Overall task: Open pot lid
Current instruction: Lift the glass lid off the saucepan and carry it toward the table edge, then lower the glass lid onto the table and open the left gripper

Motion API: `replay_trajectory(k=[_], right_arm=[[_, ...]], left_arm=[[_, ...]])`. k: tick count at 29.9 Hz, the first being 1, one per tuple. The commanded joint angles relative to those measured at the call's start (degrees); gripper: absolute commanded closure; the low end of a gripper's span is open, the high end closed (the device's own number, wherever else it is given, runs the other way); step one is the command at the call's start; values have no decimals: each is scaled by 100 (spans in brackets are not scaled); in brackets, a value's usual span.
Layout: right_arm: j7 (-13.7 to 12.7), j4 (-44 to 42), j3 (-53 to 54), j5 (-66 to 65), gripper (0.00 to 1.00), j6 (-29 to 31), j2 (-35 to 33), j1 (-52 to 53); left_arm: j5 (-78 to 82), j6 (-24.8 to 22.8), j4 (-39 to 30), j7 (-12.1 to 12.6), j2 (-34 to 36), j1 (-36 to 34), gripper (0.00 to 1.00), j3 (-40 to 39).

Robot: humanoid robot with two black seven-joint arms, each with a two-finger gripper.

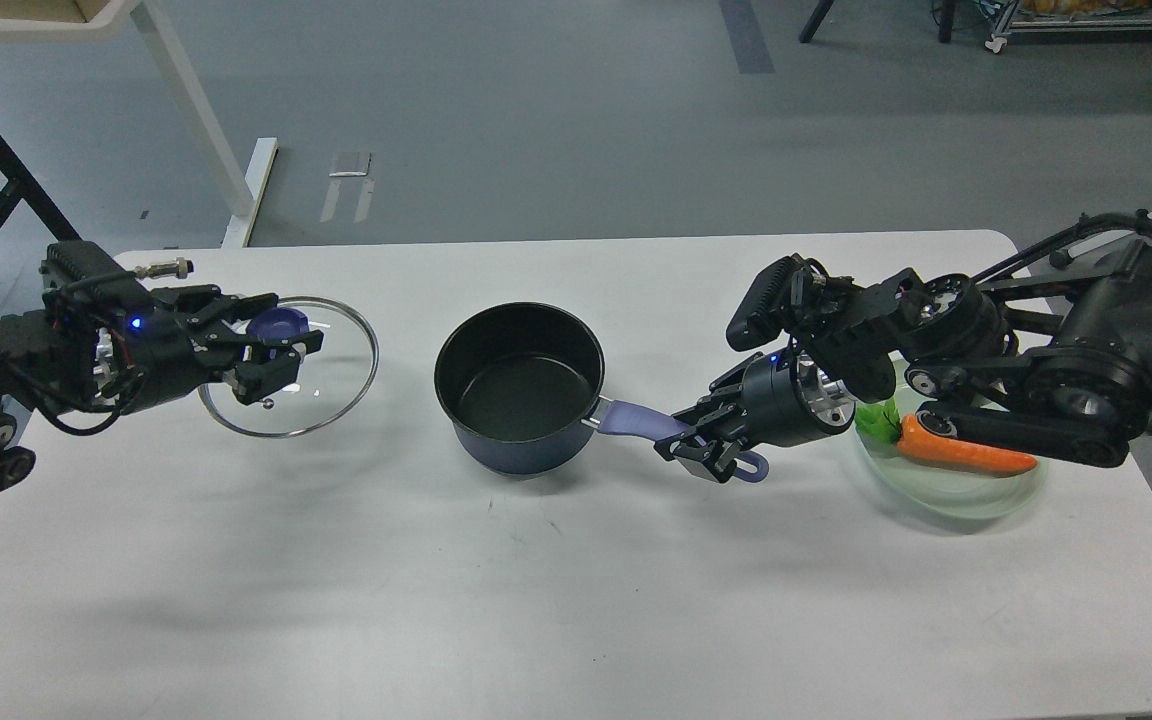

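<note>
A dark blue pot (521,400) with a black inside stands open in the middle of the white table. Its purple handle (636,418) points right. My right gripper (698,443) is shut on that handle near its end. My left gripper (271,345) is shut on the blue knob (277,324) of the glass lid (336,375). It holds the lid well to the left of the pot, apart from it and a little above the table. The pot looks empty inside.
A pale green plate (966,490) with a carrot (966,452) and a green leaf (878,420) sits at the right, under my right arm. The table's (536,600) front half is bare. White table legs stand on the floor at the back left.
</note>
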Motion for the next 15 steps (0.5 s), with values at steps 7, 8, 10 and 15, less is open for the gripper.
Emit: replay_trajectory(k=[7, 8, 10, 15], right_arm=[[-1, 10, -18, 3, 76, 0, -44, -14], [-1, 10, -18, 12, 76, 0, -44, -14], [-1, 10, -18, 3, 76, 0, -44, -23], [-1, 10, -18, 12, 76, 0, -44, -14]], left_arm=[[-2, 434, 756, -62, -172, 641, 59, 42], [-2, 434, 817, -88, -216, 649, 58, 42], [-2, 434, 931, -123, -304, 684, 58, 42], [-2, 434, 994, -132, -384, 702, 55, 42]])
